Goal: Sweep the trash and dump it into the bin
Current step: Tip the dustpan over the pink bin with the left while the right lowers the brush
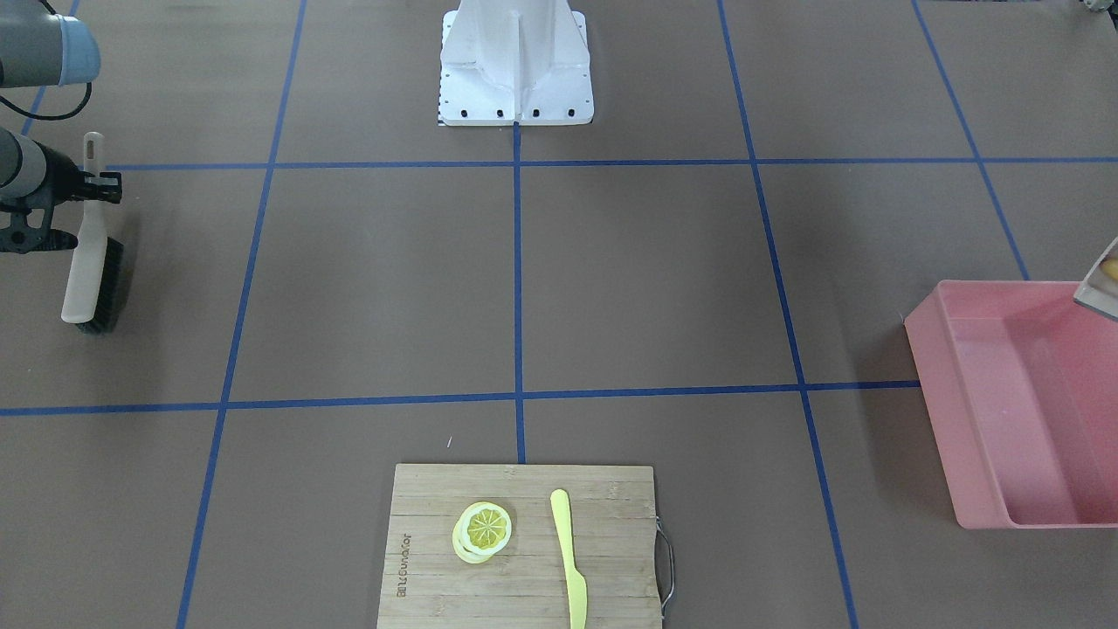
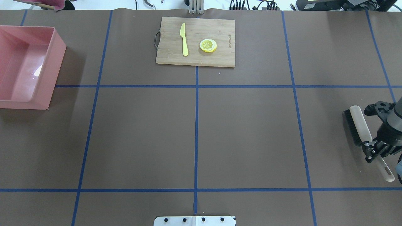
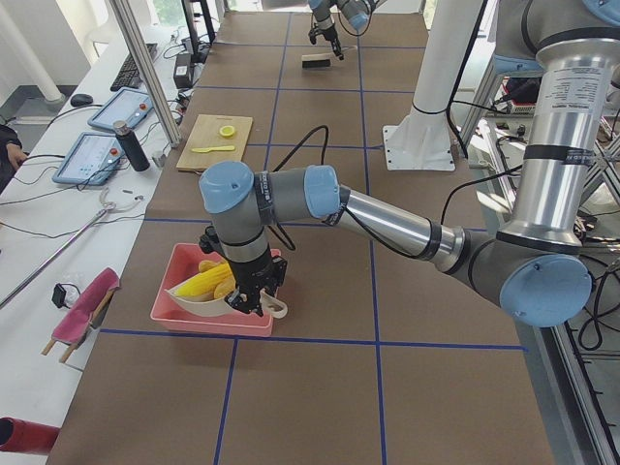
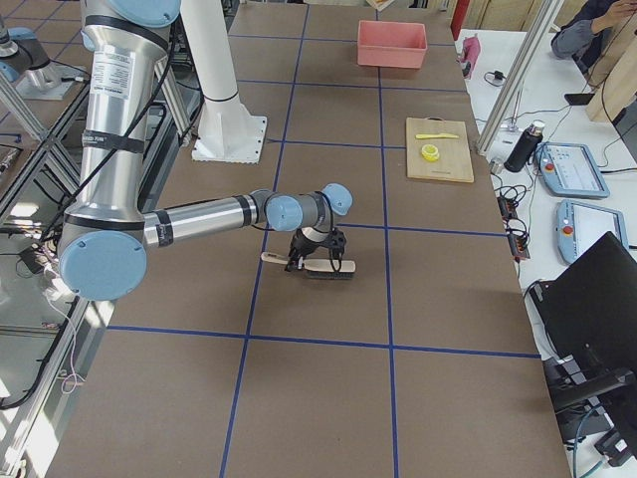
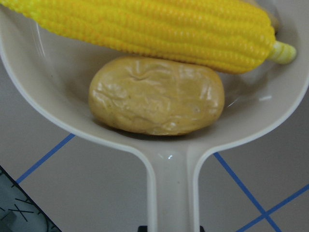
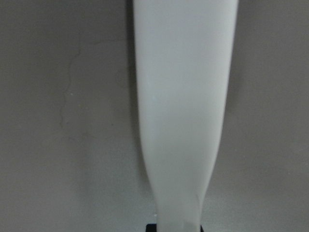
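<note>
Front view: the big pink plastic tub sits at the table's 3 o'clock edge. At 9 o'clock the right fingers are clamped on a white brush. Left side view: the left fingers grip a beige dustpan by its handle above the tub. Left wrist view: a yellow corn cob and brown oval potato lie touching in the dustpan.

Cutting board: dark brand mark along one short edge, a single word running sideways. Letters too small to read with certainty.
Left arm's grey upright tube: small printed label, illegible.
Nothing else legible.
</note>
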Tool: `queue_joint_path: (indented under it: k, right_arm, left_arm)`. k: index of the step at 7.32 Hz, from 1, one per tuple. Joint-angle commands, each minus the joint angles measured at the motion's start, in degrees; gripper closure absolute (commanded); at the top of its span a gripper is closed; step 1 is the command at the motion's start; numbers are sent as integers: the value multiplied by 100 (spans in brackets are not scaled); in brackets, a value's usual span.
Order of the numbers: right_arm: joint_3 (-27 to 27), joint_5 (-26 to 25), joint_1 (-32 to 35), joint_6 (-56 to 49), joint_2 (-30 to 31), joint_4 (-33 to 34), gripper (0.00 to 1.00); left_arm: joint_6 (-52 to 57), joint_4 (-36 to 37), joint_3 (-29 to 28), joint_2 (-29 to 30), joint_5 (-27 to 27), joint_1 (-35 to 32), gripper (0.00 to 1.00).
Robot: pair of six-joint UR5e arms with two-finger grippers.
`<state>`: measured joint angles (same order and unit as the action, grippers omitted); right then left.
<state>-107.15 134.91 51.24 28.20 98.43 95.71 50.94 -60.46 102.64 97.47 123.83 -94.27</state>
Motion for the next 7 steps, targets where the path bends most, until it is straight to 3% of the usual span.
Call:
queue_joint_path:
  k: [1, 2, 4, 7]
  right_arm:
    - [36, 0, 0, 54, -78, 0, 65]
    - [19, -9, 9, 2, -95, -9, 26]
    - [-17, -9, 35, -16, -96, -9, 1]
    - [-26, 35, 533, -25, -253, -9, 0]
  left_arm:
    - [3, 25, -147, 53, -366, 653, 100]
    - [3, 269, -148, 140, -672, 925, 100]
    - [440, 692, -165, 159, -1340, 1287, 100]
    - [513, 808, -157, 159, -1554, 1332, 100]
